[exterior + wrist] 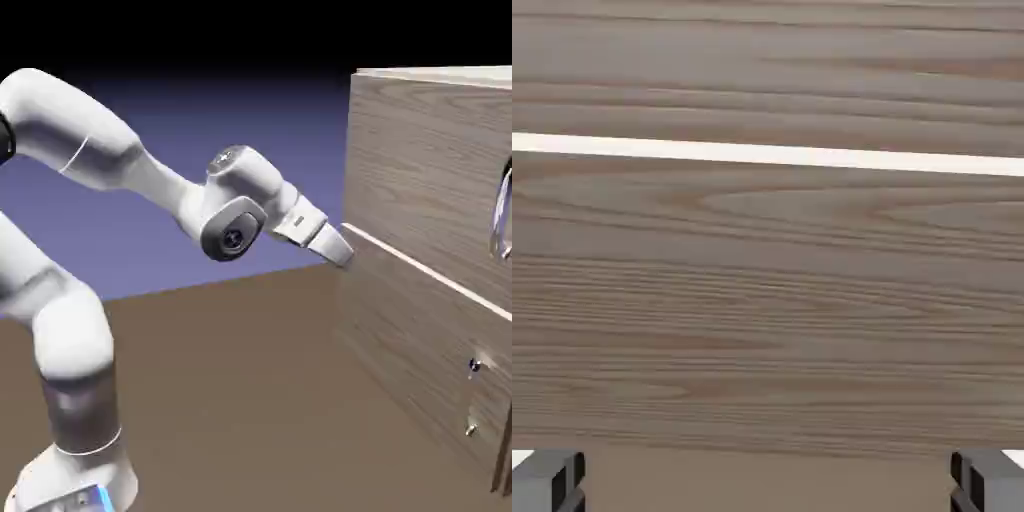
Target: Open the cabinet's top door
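The cabinet (420, 330) stands at the right of the exterior view, grey-brown wood grain with a thin light line (430, 275) across its front. Above that line is the top door (425, 160), lying flush with the cabinet front, and its curved silver handle (500, 215) shows at the picture's right edge. My gripper (340, 250) hovers close to the cabinet's far front corner, level with the light line and well left of the handle. In the hand view wood grain fills the picture, crossed by the light line (768, 155). My gripper (768, 485) is open, its fingertips (552, 480) far apart with nothing between them.
Two small metal knobs (473, 366) (470, 430) sit on the lower fronts beneath the line. The brown table (250, 390) stretches from the robot's base to the cabinet's foot. A brown strip (768, 480) shows below the wood in the hand view.
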Controlling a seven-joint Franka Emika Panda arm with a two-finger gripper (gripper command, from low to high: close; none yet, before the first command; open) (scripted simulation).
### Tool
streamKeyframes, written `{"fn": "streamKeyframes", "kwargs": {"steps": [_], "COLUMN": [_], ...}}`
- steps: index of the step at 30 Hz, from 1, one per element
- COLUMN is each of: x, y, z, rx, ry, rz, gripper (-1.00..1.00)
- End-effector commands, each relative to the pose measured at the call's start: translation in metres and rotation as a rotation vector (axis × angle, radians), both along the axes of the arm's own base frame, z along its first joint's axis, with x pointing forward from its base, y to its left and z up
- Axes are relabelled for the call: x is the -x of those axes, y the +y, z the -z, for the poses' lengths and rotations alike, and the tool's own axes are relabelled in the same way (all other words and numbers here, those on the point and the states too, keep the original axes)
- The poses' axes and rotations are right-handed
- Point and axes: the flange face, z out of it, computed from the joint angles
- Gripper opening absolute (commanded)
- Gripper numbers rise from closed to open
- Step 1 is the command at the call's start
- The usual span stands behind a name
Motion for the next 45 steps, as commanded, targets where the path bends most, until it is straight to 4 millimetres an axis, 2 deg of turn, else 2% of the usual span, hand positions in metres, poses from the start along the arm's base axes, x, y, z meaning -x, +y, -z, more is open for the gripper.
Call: {"fn": "streamKeyframes", "kwargs": {"steps": [1,8,14,20,25,30,35,40,45], "x": [-0.001,0.003,0.012,0.023,0.029,0.030,0.025,0.012,-0.007], "y": [0.002,0.007,-0.001,-0.020,-0.043,-0.073,-0.105,-0.139,-0.172], "z": [-0.011,-0.080,-0.130,-0.169,-0.191,-0.202,-0.201,-0.188,-0.163], "rx": [0.043,0.363,0.658,0.966,1.229,1.495,1.757,2.014,2.263], "ry": [-0.025,-0.200,-0.342,-0.460,-0.530,-0.566,-0.565,-0.525,-0.448], "rz": [-0.046,-0.328,-0.513,-0.646,-0.723,-0.776,-0.815,-0.851,-0.897], "gripper": [1.00,1.00,1.00,1.00,1.00,1.00,1.00,1.00,1.00]}}
